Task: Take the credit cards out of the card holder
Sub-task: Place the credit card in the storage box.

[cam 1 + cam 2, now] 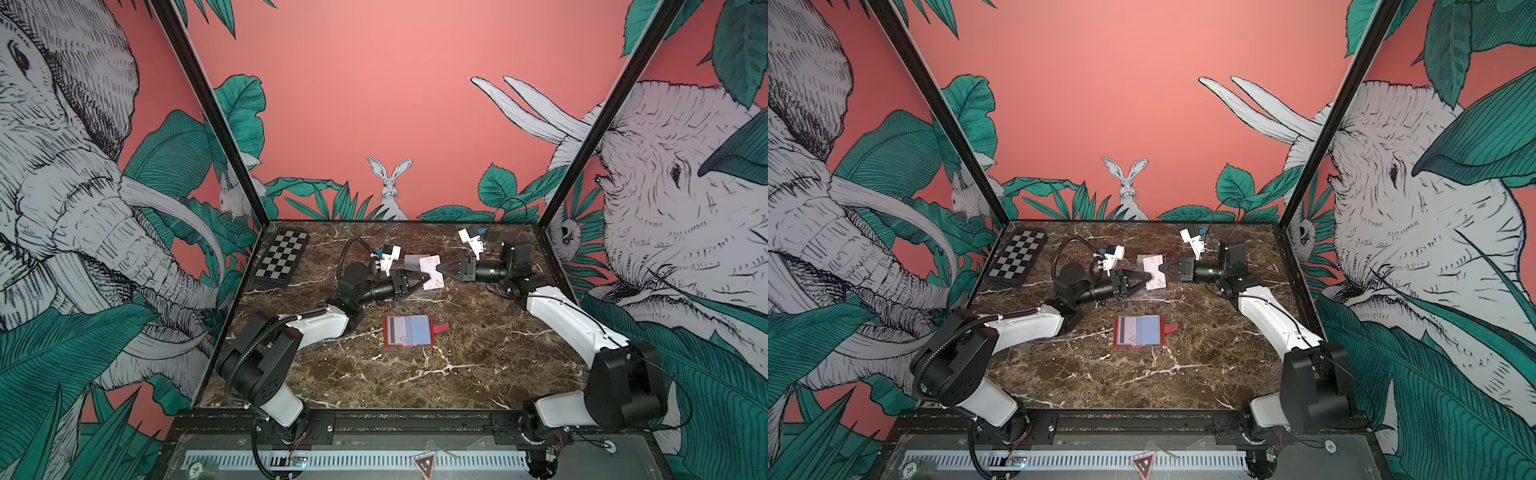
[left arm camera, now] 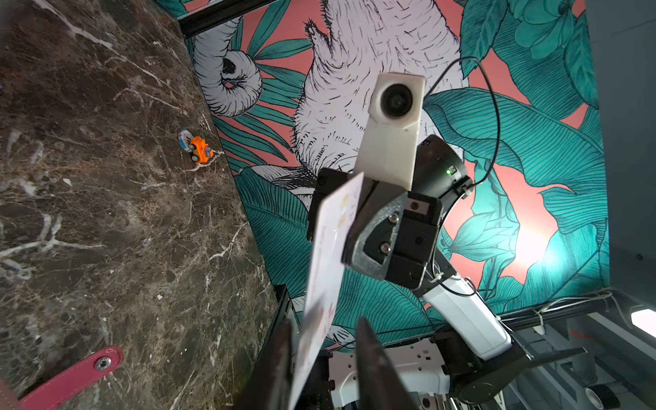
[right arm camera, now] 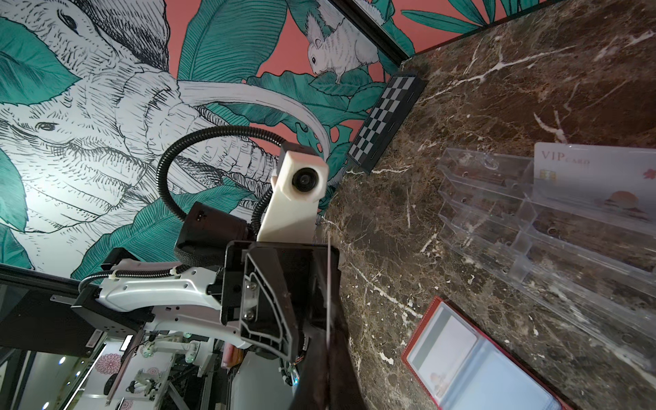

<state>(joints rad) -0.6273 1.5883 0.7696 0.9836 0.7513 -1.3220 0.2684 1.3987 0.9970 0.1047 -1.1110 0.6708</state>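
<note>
Lying at the far left corner of the marble table (image 1: 478, 374) is a checkered board (image 1: 282, 257). The left wrist view picks out a small orange toy truck (image 2: 201, 149) with a pale ring (image 2: 184, 138) against it, close to the wall. A clear acrylic rack (image 3: 497, 227) sits at the back middle of the table. The two grippers meet nose to nose over it, and in both top views they and the lifted card hide most of the rack. The right gripper (image 1: 439, 269) has its fingers pressed together on one edge of a white credit card (image 1: 432, 272), which stands on edge in the air. The left gripper (image 1: 427, 279) faces it from the opposite side. Its fingers (image 2: 371, 355) are spread apart with the card's end passing between them; one is clearly off the card, the other lies close beside it, and whether that one touches cannot be told. In the rack a card printed "VIP" (image 3: 596, 177) leans upright in one tier. The card holder (image 1: 409, 331) lies open and flat near the table's middle, in front of the grippers and apart from them, with its snap tab (image 1: 441, 327) sticking out to the right. Its left sleeve holds a striped card (image 1: 395, 330), dark band showing, and the right sleeve shows pale blue plastic.
</note>
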